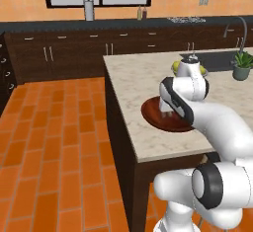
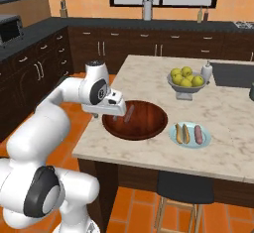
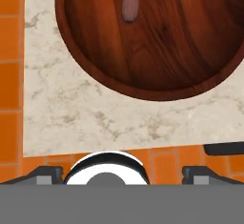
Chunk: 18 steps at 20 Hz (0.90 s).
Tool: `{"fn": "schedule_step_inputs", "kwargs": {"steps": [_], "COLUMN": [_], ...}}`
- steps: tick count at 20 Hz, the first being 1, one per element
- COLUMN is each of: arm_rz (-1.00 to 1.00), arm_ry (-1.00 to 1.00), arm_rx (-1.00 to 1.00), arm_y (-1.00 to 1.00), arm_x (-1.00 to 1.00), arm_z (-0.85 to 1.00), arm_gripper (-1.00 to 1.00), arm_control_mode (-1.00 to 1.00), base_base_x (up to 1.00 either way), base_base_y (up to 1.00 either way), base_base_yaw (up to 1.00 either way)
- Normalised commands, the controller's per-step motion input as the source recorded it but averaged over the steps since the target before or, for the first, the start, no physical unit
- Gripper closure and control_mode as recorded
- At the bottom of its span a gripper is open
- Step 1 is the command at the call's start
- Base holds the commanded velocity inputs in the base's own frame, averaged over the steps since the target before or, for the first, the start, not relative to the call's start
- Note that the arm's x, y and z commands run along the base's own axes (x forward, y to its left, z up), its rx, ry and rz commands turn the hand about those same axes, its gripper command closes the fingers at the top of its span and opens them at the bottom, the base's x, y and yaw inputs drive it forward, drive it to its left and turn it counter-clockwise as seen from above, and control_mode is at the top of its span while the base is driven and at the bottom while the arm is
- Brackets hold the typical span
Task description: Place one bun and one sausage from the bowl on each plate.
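On the marble desk (image 2: 149, 78) your end effector (image 2: 118, 117), fingers apart and empty, hangs over the bowl's (image 2: 149, 123) left rim, near one sausage (image 2: 129, 113).

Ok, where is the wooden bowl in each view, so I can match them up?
Left base view: wooden bowl at centre, on the counter's near left part, mostly behind the arm.
Right base view: wooden bowl at centre, left of the blue plate.
Hand view: wooden bowl across the top, cut by the upper edge.
Shared landmark: the pale marble counter under it.
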Motion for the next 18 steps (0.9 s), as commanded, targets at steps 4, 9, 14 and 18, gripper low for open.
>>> {"fn": "schedule_step_inputs", "kwargs": {"steps": [4, 9, 14, 18], "arm_rz": [0.00, 0.00, 0.00, 0.00], "arm_ry": [0.00, 0.00, 0.00, 0.00], "arm_rx": [0.02, 0.01, 0.03, 0.01], "arm_y": [-0.11, -0.04, -0.06, -0.08], "arm_x": [0.99, 1.00, 1.00, 0.85], "arm_z": [0.00, -0.17, -0.57, -0.74], "arm_gripper": [-1.00, -1.00, -1.00, -1.00], "arm_control_mode": [-1.00, -1.00, -1.00, -1.00], "base_base_x": [0.00, 0.00, 0.00, 0.00], "base_base_y": [0.00, 0.00, 0.00, 0.00], "base_base_yaw": [0.00, 0.00, 0.00, 0.00]}}
